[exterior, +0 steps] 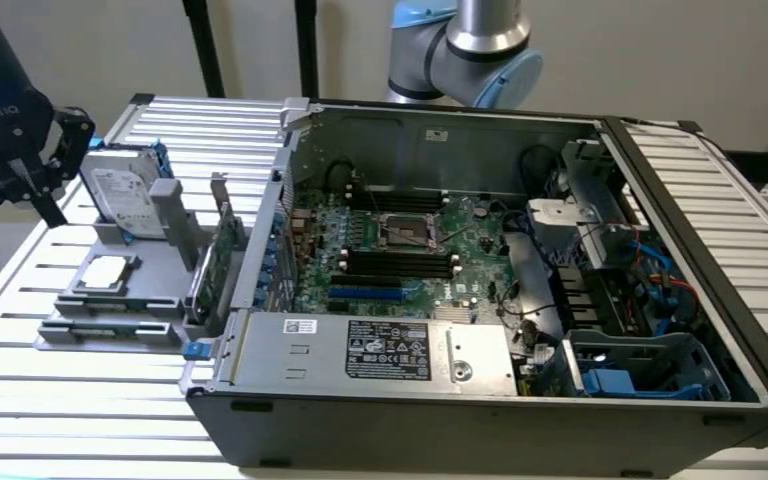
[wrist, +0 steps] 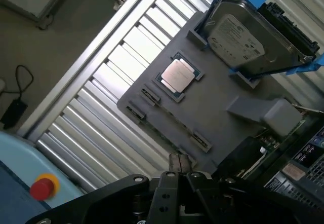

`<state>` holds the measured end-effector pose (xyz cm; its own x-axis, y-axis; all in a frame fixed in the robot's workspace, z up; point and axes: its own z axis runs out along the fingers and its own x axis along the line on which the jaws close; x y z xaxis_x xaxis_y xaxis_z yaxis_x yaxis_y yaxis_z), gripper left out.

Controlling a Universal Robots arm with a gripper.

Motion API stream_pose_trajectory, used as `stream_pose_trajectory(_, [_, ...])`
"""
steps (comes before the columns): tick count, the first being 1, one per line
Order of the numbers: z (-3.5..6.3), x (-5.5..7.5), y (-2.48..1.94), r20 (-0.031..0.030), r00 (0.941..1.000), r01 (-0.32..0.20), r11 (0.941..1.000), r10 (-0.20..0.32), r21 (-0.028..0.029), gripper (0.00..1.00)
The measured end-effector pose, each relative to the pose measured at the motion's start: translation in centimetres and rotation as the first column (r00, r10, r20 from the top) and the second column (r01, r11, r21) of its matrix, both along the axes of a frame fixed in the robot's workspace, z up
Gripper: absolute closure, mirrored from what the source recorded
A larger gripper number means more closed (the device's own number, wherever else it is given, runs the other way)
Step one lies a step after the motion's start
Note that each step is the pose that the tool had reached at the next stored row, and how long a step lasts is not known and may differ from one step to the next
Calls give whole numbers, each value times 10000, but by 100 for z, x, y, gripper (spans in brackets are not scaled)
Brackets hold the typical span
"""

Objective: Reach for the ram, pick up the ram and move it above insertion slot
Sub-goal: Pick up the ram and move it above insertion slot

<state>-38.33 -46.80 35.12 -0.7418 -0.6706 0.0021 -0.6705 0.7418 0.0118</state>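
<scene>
At the exterior view's left the gripper [wrist: 179, 161] hangs empty, jaws together; the ram [exterior: 107, 329] lies well apart in the grey fixture's [wrist: 217, 102] slot. Unopened, it would likely jab the stick.

The worktop [exterior: 37, 390] is made of shiny, ribbed metal bars, and the holder [wrist: 212, 112] on it is smooth, dull grey plastic. The hard drive [wrist: 238, 39] has a silver metal top with a paper label, and the chip [wrist: 177, 75] has a smooth, shiny metal lid. The case [exterior: 398, 425] is dull grey metal, and the gripper [wrist: 179, 158] is dull black.
</scene>
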Motion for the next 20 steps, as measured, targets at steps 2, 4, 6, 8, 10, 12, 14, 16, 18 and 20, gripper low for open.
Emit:
stream_pose_trajectory(2, [-3,0,0,-1,9994,-359,9994,359,0,89])
stream_pose_trajectory(4, [-6,0,0,0,9974,-719,9974,719,1,89])
stream_pose_trajectory(6, [-9,-1,1,0,9940,-1093,9940,1093,1,89])
stream_pose_trajectory(8, [-12,0,1,0,9894,-1450,9894,1450,1,89])
stream_pose_trajectory(10, [-15,0,0,0,9835,-1810,9835,1810,1,89])
stream_pose_trajectory(12, [-18,0,0,0,9763,-2162,9763,2162,1,89])
stream_pose_trajectory(14, [-22,0,0,0,9677,-2522,9677,2522,1,89])
stream_pose_trajectory(16, [-25,0,0,0,9578,-2875,9578,2875,1,89])
stream_pose_trajectory(18, [-28,0,0,0,9468,-3217,9468,3217,1,89])
stream_pose_trajectory(20, [-32,0,0,0,9346,-3556,9346,3556,1,89])
